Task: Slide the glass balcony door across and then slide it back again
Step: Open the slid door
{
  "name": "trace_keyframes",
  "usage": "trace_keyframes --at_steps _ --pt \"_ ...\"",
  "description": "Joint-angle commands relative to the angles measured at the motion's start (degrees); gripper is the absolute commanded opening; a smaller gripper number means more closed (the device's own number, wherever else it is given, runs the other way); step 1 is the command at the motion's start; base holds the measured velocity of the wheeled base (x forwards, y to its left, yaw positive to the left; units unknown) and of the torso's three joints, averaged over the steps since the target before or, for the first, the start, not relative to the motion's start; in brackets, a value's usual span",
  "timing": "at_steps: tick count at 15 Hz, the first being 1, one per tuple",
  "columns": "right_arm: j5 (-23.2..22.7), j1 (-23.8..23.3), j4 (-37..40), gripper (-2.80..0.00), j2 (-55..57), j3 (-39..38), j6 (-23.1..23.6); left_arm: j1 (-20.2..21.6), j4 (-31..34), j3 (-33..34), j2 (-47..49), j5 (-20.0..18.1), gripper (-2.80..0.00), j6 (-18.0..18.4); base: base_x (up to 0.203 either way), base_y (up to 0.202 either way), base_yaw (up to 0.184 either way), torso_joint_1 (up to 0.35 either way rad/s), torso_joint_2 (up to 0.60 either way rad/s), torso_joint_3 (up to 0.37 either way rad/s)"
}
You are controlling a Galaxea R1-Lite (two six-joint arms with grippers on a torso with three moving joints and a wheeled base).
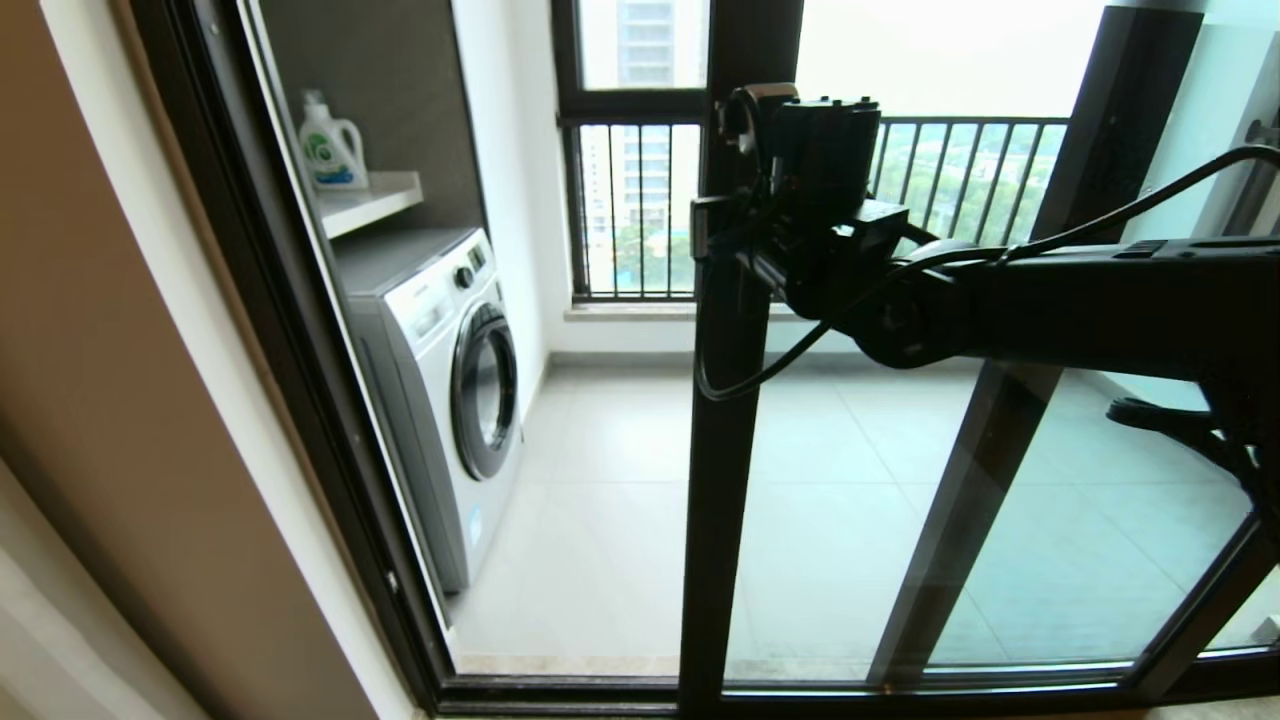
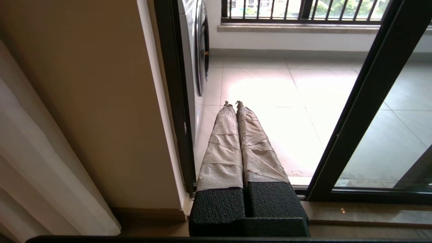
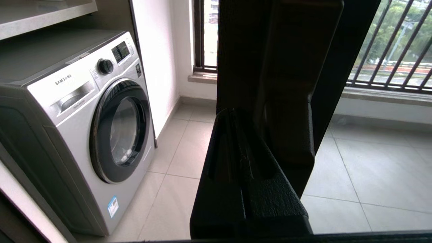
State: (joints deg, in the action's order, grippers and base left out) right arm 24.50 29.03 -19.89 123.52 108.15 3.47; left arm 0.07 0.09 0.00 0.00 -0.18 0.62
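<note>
— Where does the tall black-framed glass balcony door [image 1: 722, 480] stand?

— Partway across the opening, its leading upright mid-doorway; the gap beside it shows pale grey floor tiles [image 1: 610, 480], a silver front-loading washing machine [image 1: 440, 390] and a white detergent jug [image 1: 330, 145] on a shelf.

— The right gripper [image 1: 715, 235]?

— Against that upright, up high; whether its fingers are clenched I cannot tell.

— The left gripper [image 2: 235, 103]?

— Low by the sill, tape-wrapped fingers [image 2: 222, 145] pressed together, grasping nothing.

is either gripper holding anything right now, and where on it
The right gripper is at the glass balcony door upright; whether it grips cannot be told. The left gripper holds nothing.
</note>
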Motion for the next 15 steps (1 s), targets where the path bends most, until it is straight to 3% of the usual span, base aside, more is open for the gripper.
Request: trace_keyframes --at_steps 1,6,15 --pt "-0.2 0.0 0.0 -2.8 -5.0 -5.5 0.0 0.0 0.0 0.0 0.1 0.0 -2.8 0.0 0.0 0.0 0.0 0.0 0.0 0.0" --pt "-0.4 -3.4 -1.7 -2.8 -11.9 -15.5 -0.4 0.0 0.0 0.0 0.1 0.0 -2.8 0.0 0.0 0.0 0.0 0.0 0.0 0.0" --pt "-3.1 -14.3 -2.2 -2.8 -17.4 -22.3 -0.4 0.0 0.1 0.0 0.1 0.0 -2.8 0.0 0.0 0.0 0.0 0.0 0.0 0.0"
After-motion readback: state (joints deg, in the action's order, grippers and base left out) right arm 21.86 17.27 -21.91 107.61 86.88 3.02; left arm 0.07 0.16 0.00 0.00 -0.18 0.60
